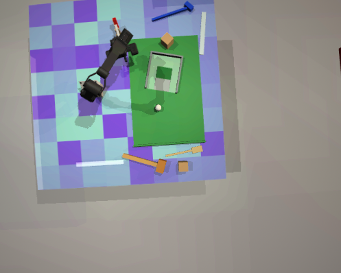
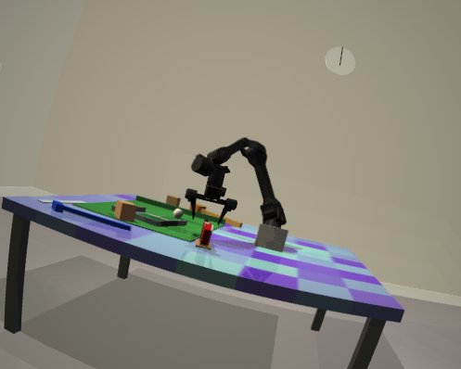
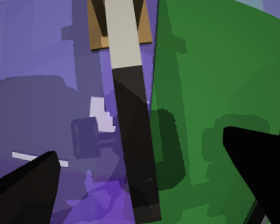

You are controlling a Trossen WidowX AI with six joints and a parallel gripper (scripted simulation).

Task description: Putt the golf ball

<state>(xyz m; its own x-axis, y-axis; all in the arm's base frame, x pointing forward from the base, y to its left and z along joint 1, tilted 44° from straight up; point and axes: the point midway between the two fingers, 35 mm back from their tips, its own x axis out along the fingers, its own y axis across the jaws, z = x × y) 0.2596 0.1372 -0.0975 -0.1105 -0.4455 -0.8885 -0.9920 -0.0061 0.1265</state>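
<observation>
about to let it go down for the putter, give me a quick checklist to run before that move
1. Gripper open and holding nothing: ok.
2. Gripper over the red putter: ok; in the wrist view the shaft runs between the two fingers.
3. Fingers off the putter: ok, gripper above it in the exterior view.
4. Putter on its wooden stand: ok.
5. Golf ball at rest on the green mat, below the ramp: ok.
6. One finger over the mat's edge, room to descend: cannot tell.
</observation>
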